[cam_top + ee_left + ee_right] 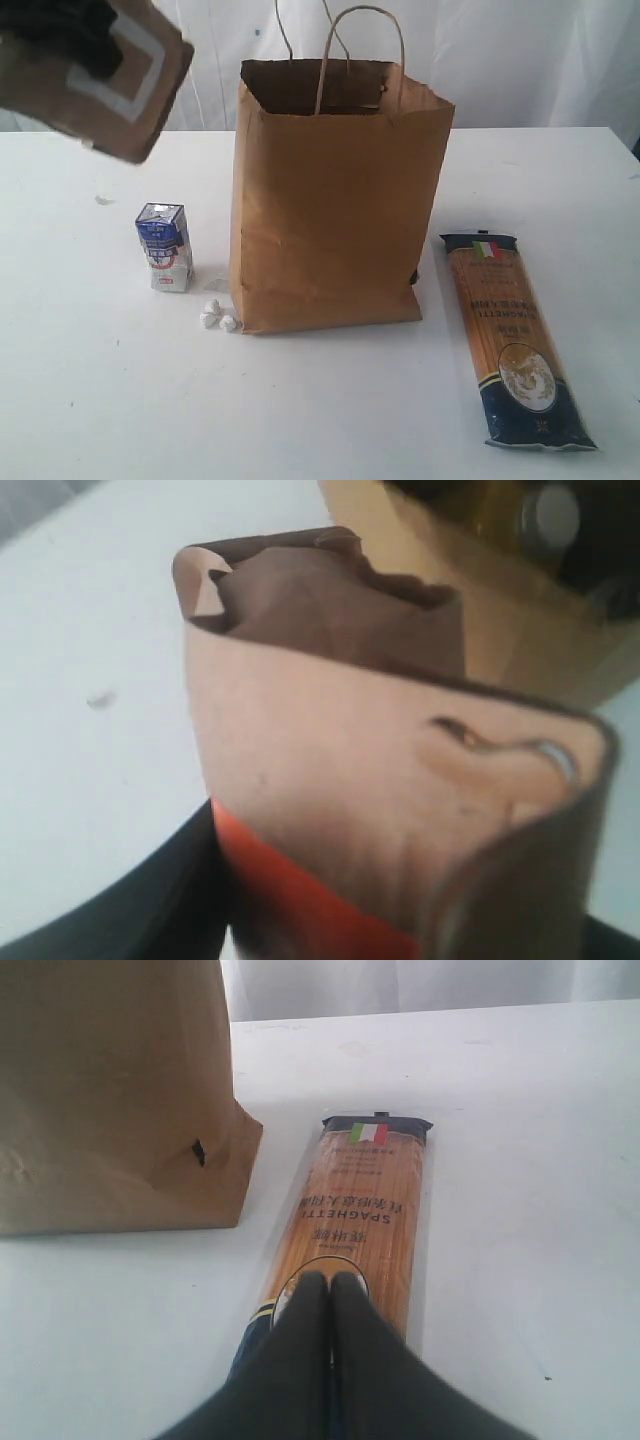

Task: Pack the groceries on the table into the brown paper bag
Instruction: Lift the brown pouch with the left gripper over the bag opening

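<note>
The pouch (95, 75) is gripped aloft by the left gripper (75, 35), left of the bag (335, 200), and is judged to need carrying over its mouth and lowering in, while the right gripper (332, 1285) is held closed and empty over the pasta pack (365, 1210) on the worktop (330, 400).

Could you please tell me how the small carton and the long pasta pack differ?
The small carton stands upright; the long pasta pack lies flat. The carton is short, boxy, blue-white; the pack is long, orange with dark ends. Both rest on the table, outside the bag.
</note>
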Tool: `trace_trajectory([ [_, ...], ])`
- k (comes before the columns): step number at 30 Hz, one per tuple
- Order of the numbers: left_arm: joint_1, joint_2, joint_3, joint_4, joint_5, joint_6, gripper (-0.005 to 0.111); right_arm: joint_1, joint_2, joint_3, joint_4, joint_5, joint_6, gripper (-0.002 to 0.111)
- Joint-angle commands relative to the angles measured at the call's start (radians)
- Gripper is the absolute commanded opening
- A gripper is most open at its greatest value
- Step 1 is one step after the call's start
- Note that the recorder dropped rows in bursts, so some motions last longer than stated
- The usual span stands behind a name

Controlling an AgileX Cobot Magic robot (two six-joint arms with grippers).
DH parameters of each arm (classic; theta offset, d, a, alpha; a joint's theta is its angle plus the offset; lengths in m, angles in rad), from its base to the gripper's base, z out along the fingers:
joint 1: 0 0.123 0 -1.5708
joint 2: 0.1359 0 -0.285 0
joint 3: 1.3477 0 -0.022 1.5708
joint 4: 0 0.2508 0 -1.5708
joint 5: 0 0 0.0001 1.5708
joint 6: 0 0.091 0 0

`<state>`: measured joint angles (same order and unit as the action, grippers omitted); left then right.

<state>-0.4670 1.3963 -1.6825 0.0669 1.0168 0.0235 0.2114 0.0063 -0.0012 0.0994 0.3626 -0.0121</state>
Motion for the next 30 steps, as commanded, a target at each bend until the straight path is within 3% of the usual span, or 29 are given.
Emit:
trace_trajectory([
  [1, -0.004, 0.054, -0.156, 0.009, -0.062, 0.002, 0.0, -0.005, -0.006, 0.001, -0.001, -0.014, -0.011, 0.0],
  [8, -0.004, 0.224, -0.374, -0.034, -0.083, 0.023, 0.0, -0.005, -0.006, 0.001, -0.001, -0.014, -0.011, 0.0],
  [15, -0.004, 0.334, -0.533, -0.219, -0.104, 0.126, 0.0, -0.005, -0.006, 0.001, -0.001, -0.014, -0.011, 0.0],
  [30, -0.004, 0.473, -0.59, -0.399, -0.145, 0.243, 0.0, -0.005, -0.006, 0.001, -0.001, -0.014, -0.011, 0.0],
])
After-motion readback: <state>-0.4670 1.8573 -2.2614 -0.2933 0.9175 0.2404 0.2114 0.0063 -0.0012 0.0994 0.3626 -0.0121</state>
